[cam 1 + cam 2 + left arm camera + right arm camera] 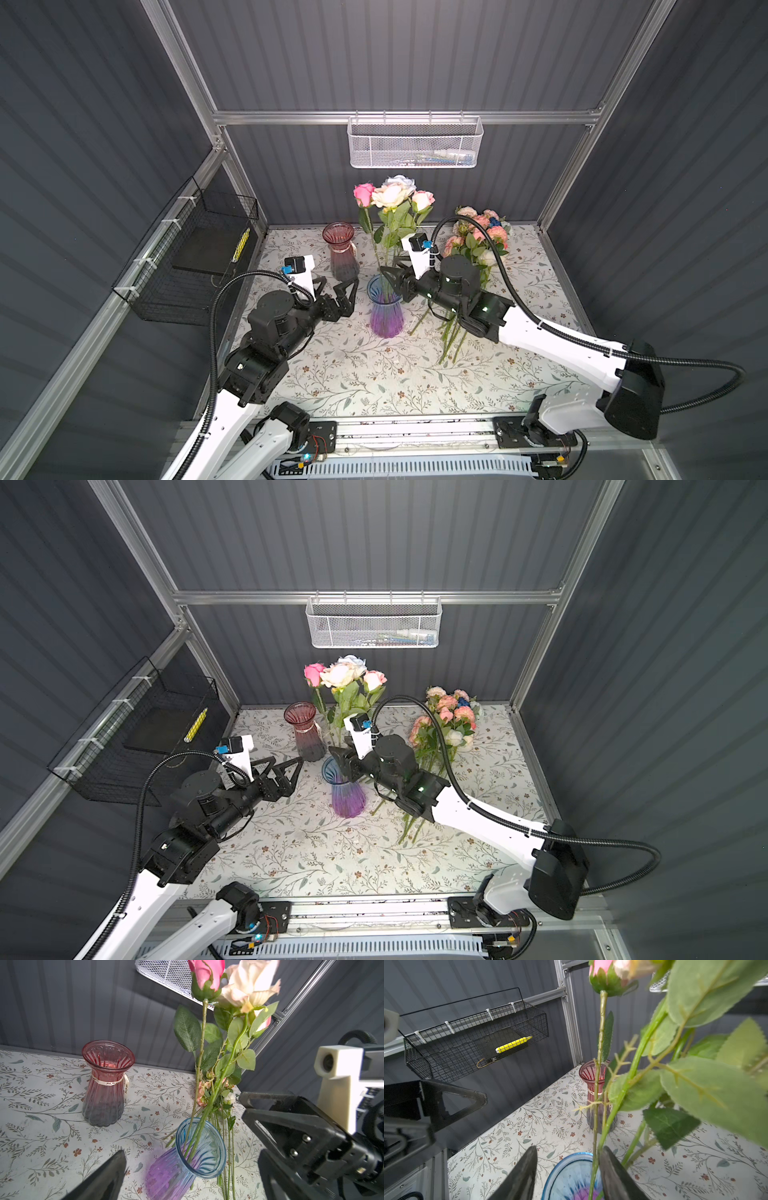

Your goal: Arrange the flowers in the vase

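A blue-and-purple glass vase (pixel 386 307) (pixel 348 796) (pixel 187 1159) (pixel 569 1180) stands mid-table. Several flowers (pixel 392 195) (pixel 345 675) (pixel 247 985) stand in it: pink, cream and pale blue roses. My right gripper (pixel 390 270) (pixel 338 754) (pixel 569 1150) hovers over the vase mouth, open. A green stem (pixel 595 1147) passes between its jaws, against one finger and not clamped. My left gripper (pixel 338 286) (pixel 286 762) (pixel 192 1153) stands wide open just left of the vase, holding nothing. More flowers (pixel 478 241) (pixel 446 721) lie in a bunch at the back right, partly under the right arm.
A pink-red glass vase (pixel 343 253) (pixel 305 733) (pixel 106 1088) (pixel 596 1093) stands empty behind the left gripper. A white mesh basket (pixel 415 145) hangs on the back wall. A black wire basket (pixel 195 257) with a yellow marker hangs on the left wall.
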`<state>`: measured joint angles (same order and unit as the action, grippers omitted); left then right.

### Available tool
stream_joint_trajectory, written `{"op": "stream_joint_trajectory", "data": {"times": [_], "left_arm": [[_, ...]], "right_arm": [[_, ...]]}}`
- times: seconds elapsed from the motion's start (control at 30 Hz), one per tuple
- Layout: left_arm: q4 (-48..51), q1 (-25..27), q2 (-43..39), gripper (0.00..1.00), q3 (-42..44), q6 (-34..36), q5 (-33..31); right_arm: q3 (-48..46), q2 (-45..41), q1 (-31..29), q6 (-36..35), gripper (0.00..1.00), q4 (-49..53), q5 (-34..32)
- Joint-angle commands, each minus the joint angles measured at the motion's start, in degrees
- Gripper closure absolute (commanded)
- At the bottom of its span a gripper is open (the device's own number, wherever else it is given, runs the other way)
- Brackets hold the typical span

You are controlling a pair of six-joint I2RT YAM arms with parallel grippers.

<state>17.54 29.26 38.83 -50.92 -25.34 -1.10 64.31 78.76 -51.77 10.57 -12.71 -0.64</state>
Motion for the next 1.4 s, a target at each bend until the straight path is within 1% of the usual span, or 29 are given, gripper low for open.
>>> {"op": "stream_joint_trajectory", "data": {"times": [0.0,0.1,0.27,0.47,0.57,0.63,0.67,0.73,0.8,0.9,0.93,1.0,1.07,1.1,1.27,1.37], "left_arm": [[-1.5,-0.3,0.1,0.00,0.4,-0.4,0.4],[-1.6,-0.3,-0.1,0.00,0.5,-0.3,0.1],[-1.8,-0.3,0.6,0.00,0.3,-0.1,0.0],[-2.3,-0.3,1.0,0.00,0.7,-0.2,-0.9],[-2.3,-0.3,0.9,0.00,1.3,-0.3,-1.2],[-2.2,-0.2,0.8,0.00,1.6,-0.4,-1.4],[-2.2,-0.3,0.9,0.00,1.7,-0.4,-1.3],[-2.1,-0.3,0.8,0.00,1.8,-0.4,-1.3],[-1.8,-0.3,0.9,0.00,1.8,-0.4,-1.2],[-1.4,-0.3,0.7,0.00,1.8,-0.5,-1.0],[-1.3,-0.3,0.7,0.00,1.8,-0.5,-0.9],[-0.9,-0.3,0.6,0.00,1.9,-0.5,-0.9],[-0.7,-0.3,0.6,0.00,1.8,-0.6,-0.9],[-0.6,-0.3,0.5,0.00,1.9,-0.6,-0.8],[0.0,-0.3,-0.1,0.00,2.0,-0.6,-1.1],[0.5,-0.3,-0.3,0.00,1.7,-0.5,-1.2]], "right_arm": [[-1.7,-5.3,-0.5,1.9,0.43,1.5,0.3],[-4.2,-9.5,-0.6,3.9,0.39,3.2,1.0],[-8.6,-17.9,-0.6,6.8,0.36,7.2,0.0],[-13.9,-25.8,-0.6,11.1,0.35,13.5,-2.0],[-16.0,-26.9,-0.2,15.0,0.40,21.2,-8.7],[-17.4,-26.5,1.7,17.8,0.43,24.4,-9.5],[-18.2,-26.0,3.5,20.0,0.45,25.7,-8.8],[-19.7,-24.3,8.1,23.6,0.48,27.1,-5.1],[-20.6,-21.5,13.7,27.2,0.53,28.7,-1.6],[-20.7,-16.1,20.3,28.4,0.58,29.1,3.0],[-20.5,-15.0,21.6,28.5,0.59,29.2,3.7],[-19.5,-9.6,24.3,28.2,0.61,28.5,5.1],[-18.1,-5.9,26.1,28.1,0.63,28.4,5.5],[-17.4,-4.1,26.7,28.4,0.65,28.8,4.3],[-16.0,2.0,29.7,29.2,0.67,26.1,2.8],[-14.4,4.6,30.8,29.1,0.69,26.0,0.6]]}}
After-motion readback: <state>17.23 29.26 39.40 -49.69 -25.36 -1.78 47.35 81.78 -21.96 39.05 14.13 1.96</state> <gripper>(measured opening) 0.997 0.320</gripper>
